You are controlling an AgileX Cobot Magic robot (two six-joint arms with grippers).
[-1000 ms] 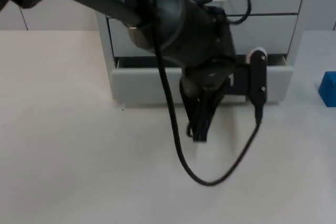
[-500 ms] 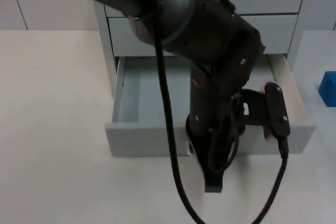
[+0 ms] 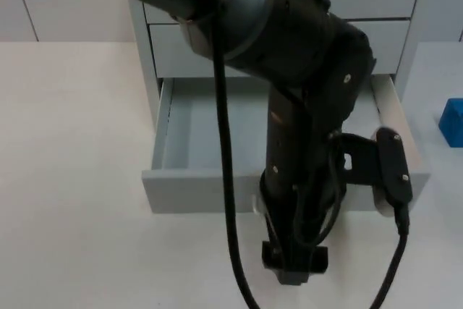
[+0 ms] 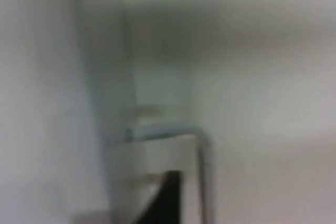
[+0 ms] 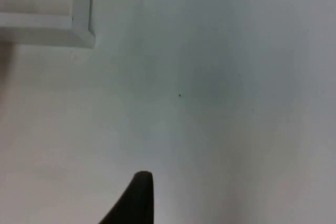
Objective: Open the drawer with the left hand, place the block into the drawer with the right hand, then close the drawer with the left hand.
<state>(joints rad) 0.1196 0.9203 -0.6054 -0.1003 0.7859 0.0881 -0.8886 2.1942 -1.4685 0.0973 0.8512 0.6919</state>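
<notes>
Drawer (image 3: pixel 210 142) slid further out since before; your left gripper (image 3: pixel 293 262) at its front, finger state unclear. Blue block (image 3: pixel 452 122) right of drawer, well apart.

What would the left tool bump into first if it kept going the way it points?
Probably the white table: the left tool points down in front of the open drawer, though depth is unclear.

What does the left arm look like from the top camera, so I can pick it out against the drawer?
The left arm is glossy black and rounded, with pale lettering near its upper end and small red marks on its lower link. It ends in the left gripper, also black, in front of the grey drawer.
</notes>
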